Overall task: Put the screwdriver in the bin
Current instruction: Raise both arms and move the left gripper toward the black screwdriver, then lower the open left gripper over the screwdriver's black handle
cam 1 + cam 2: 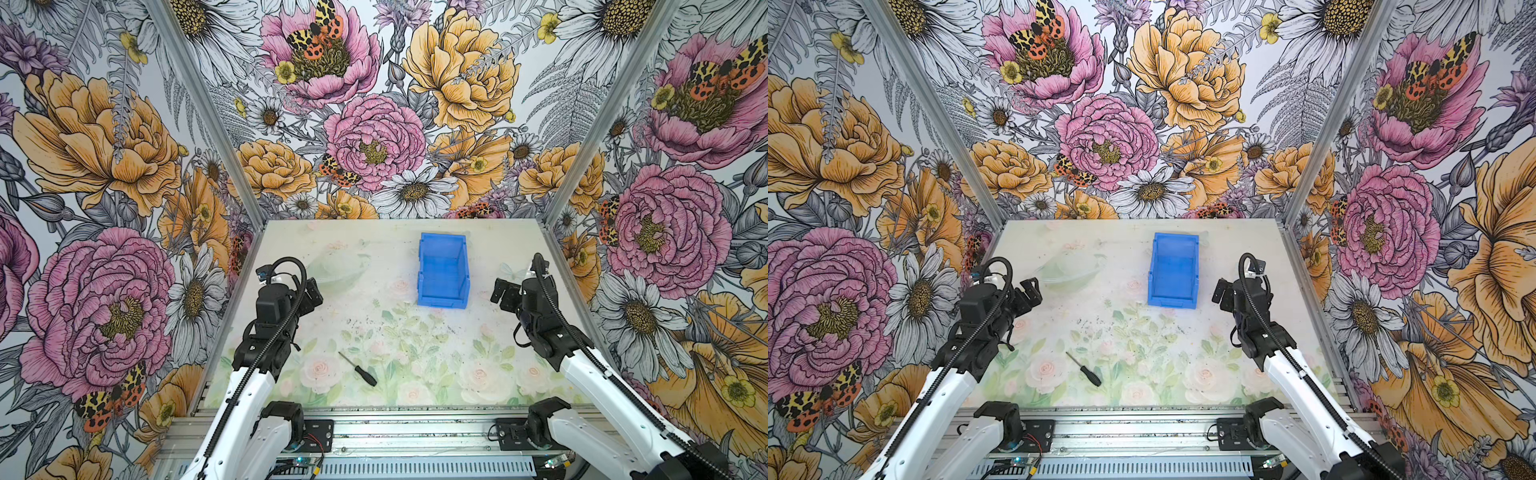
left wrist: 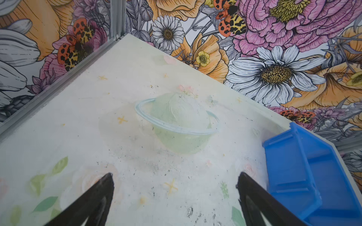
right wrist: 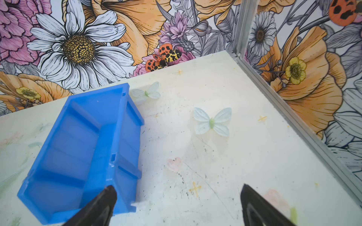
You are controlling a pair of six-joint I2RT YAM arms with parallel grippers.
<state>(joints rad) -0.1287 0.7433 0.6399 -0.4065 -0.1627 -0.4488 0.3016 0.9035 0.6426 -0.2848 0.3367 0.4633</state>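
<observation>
left claw point(image 2: 175, 174) point(image 1: 309, 295) point(image 1: 1027, 293): its two black fingers point(image 2: 94, 199) are standing wide apart and are gripping nothing. It is hanging over the left side of the table point(image 1: 374, 257), about midway between the near and far edges.
right claw point(image 3: 178, 185) point(image 1: 500, 293) point(image 1: 1221, 295): its fingers are likewise standing spread wide, with nothing between them. It is hovering over the right side of the table, near the bin's near right corner, and a gap is showing between claw and bin in both top views.
bin point(image 1: 442, 301) point(image 1: 1172, 302) point(image 2: 293, 176) point(image 3: 125, 148): bright blue, it is standing upright, right of the middle and toward the far edge, with its low lip facing the near edge.
screwdriver point(image 1: 358, 369) point(image 1: 1084, 369): it is lying flat on the table close to the near edge, left of the middle. Its black handle is pointing at the near edge and its thin shaft toward the far left corner. It is lying outside the bin, well apart from it and from both claws, and nearer the left arm point(image 1: 245, 399).
table: its pale, faded flower print is showing dark specks around the middle.
walls point(image 1: 374, 124): flower-patterned panels are enclosing the far, left and right edges.
</observation>
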